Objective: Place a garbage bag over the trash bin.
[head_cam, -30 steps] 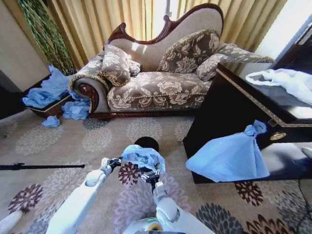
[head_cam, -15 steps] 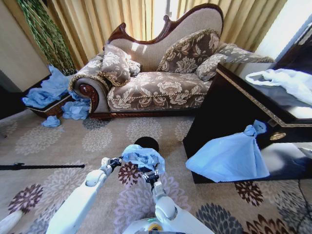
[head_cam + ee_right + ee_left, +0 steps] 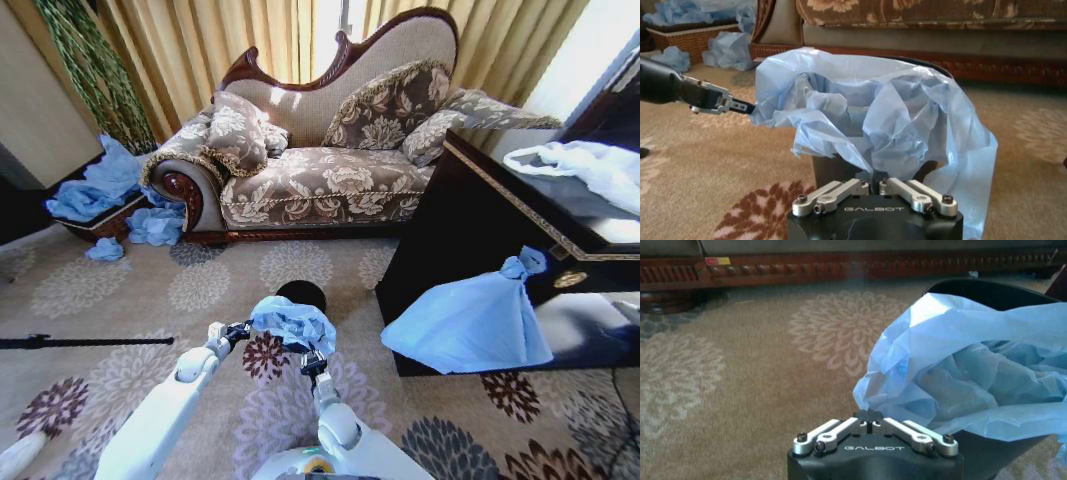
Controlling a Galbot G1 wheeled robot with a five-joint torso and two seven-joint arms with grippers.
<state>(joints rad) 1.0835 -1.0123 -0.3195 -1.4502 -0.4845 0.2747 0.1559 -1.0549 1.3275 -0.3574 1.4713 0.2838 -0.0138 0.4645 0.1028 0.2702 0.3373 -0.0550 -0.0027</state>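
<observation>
Garbage bag (image 3: 873, 115) sits bunched over the mouth of the trash bin (image 3: 833, 170), its open top partly spread, one side draping down the bin's wall.

Nearest you, the right gripper (image 3: 875, 184) has its fingers drawn together at the bag's near lower edge; judged from the right wrist view, the jaws look closed, but whether film is pinched between them you cannot tell. "GALBOT" reads on its housing.

At the bin's left side, your left gripper (image 3: 740, 106) is closed on the bag's left edge, the film slack and crumpled. Likely reason for the two-sided hold: stretching the opening wide enough to roll over the rim.

In the left wrist view the bin's black lip (image 3: 987, 287) shows bare beyond the film, so the far edge is not yet covered.

Beyond: patterned carpet (image 3: 200, 285), then the sofa (image 3: 320, 170), with a small yellow-and-red tag on its wooden base, unreadable.
</observation>
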